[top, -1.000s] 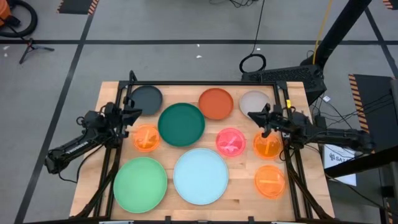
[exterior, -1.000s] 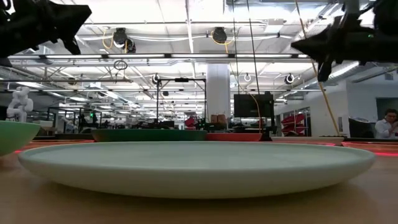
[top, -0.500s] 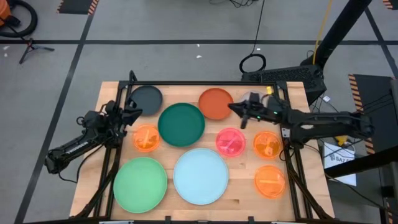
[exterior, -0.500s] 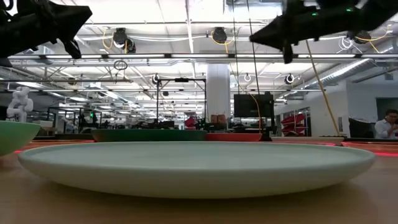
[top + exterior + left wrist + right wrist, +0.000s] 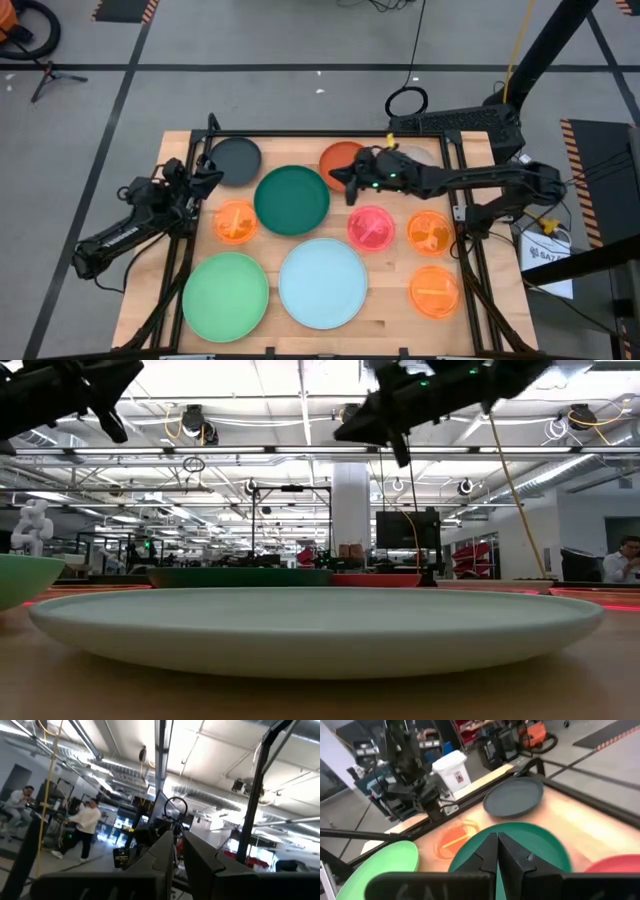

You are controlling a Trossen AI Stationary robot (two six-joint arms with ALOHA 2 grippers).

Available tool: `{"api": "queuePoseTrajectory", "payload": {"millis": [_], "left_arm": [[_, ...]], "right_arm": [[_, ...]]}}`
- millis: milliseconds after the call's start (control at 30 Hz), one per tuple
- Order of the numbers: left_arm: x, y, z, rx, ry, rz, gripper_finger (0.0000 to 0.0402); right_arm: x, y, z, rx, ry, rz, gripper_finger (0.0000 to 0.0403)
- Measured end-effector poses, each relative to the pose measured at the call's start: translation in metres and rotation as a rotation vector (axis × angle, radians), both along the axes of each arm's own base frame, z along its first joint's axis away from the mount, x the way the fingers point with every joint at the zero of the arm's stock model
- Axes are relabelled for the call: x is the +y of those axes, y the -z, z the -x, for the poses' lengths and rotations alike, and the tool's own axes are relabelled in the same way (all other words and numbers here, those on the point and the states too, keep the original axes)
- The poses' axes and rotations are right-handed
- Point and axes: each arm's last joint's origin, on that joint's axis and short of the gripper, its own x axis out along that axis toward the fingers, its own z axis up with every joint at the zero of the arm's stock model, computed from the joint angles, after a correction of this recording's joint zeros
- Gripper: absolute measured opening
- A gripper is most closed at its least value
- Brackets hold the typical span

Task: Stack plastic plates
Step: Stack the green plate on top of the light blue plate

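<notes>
Ten plates lie flat and apart on the wooden table (image 5: 150, 250): dark grey (image 5: 235, 160), dark teal (image 5: 291, 199), red-orange (image 5: 345, 158), a whitish one (image 5: 418, 155) mostly under my right arm, pink (image 5: 370, 227), three small orange ones (image 5: 235, 222) (image 5: 430, 232) (image 5: 434, 290), light green (image 5: 226, 295) and pale blue (image 5: 322, 283). My right gripper (image 5: 340, 180) hovers shut, high above the gap between the teal and red-orange plates; its wrist view looks down on the teal plate (image 5: 535, 845). My left gripper (image 5: 212, 175) waits slightly open in the air beside the dark grey plate.
A black frame (image 5: 320, 135) runs along the table's far edge and down both sides. In the low view the pale blue plate (image 5: 320, 625) fills the foreground, with both grippers (image 5: 110, 405) (image 5: 375, 425) well above plate height. People stand in the room beyond.
My right gripper has swept toward the table's left, and a little toward the far edge. It has gone from above the small orange plate at the right, past the whitish plate, to the red-orange plate's left edge. It has stayed high and shut. No plate has moved.
</notes>
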Motion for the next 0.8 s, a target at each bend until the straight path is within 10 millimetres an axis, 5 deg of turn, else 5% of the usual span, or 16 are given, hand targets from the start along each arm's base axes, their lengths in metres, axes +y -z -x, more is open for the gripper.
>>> {"api": "queuePoseTrajectory", "payload": {"millis": [300, 533, 800], "left_arm": [[-0.001, -0.009, 0.001, 0.146, -0.037, -0.003, 0.0047], [-0.003, -0.015, 0.005, 0.252, -0.034, 0.055, 0.0047], [-0.004, -0.016, 0.006, 0.294, -0.044, 0.048, 0.0047]], "right_arm": [[0.009, 0.018, -0.047, 0.25, -0.013, -0.123, 0.0008], [0.004, 0.058, -0.055, 0.497, 0.144, -0.37, 0.0008], [-0.002, 0.077, -0.064, 0.502, 0.158, -0.377, 0.0008]]}}
